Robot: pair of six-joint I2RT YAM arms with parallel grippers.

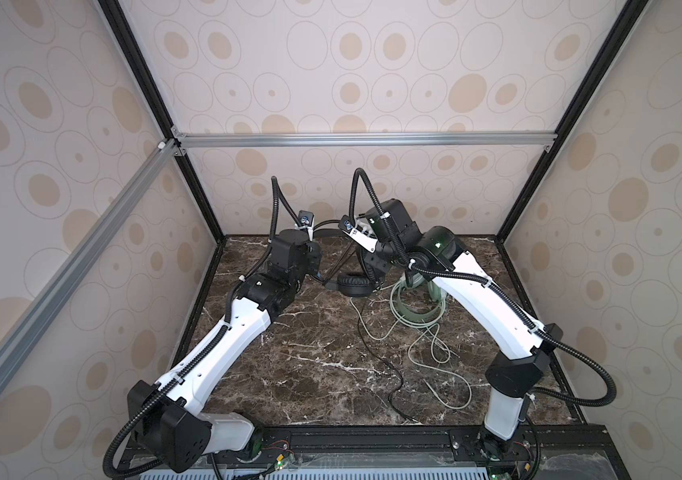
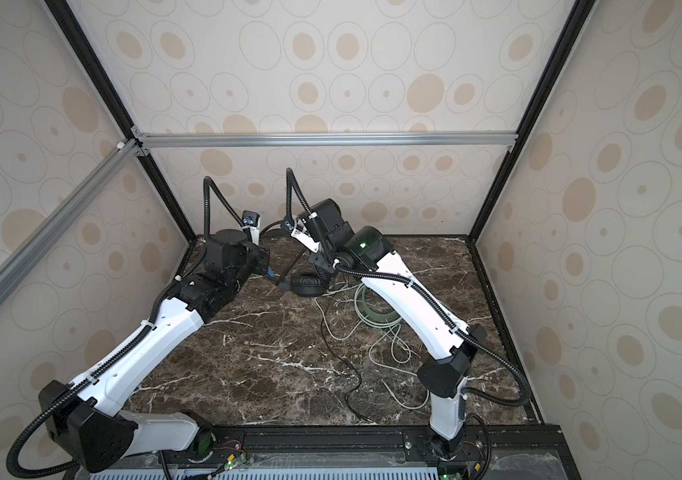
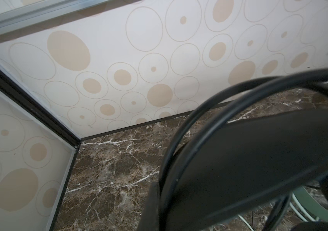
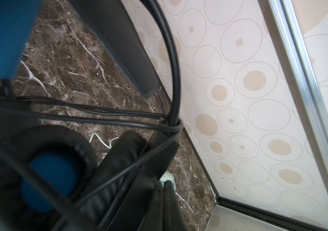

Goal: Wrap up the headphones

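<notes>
The black headphones (image 1: 355, 284) hang at the back middle in both top views, both earcups off the marble and the headband (image 3: 249, 160) raised. My left gripper (image 1: 317, 272) is shut on that headband; one finger (image 3: 151, 206) presses its edge. My right gripper (image 4: 162, 186) is shut beside the blue-lined earcup (image 4: 55, 176), and I cannot tell whether anything is pinched. Thin black cable (image 4: 171, 126) is looped round the earcup arm and trails over the table (image 1: 376, 357). The mint-green headphones (image 1: 414, 309) lie under my right arm, their pale cable (image 1: 435, 353) loose.
The marble table (image 1: 289, 374) is closed in by patterned walls at the back and both sides. An aluminium bar (image 1: 364, 139) crosses above the back wall. Both loose cables sprawl toward the front right (image 2: 356, 399). The black arm rail (image 1: 372, 440) runs along the front edge.
</notes>
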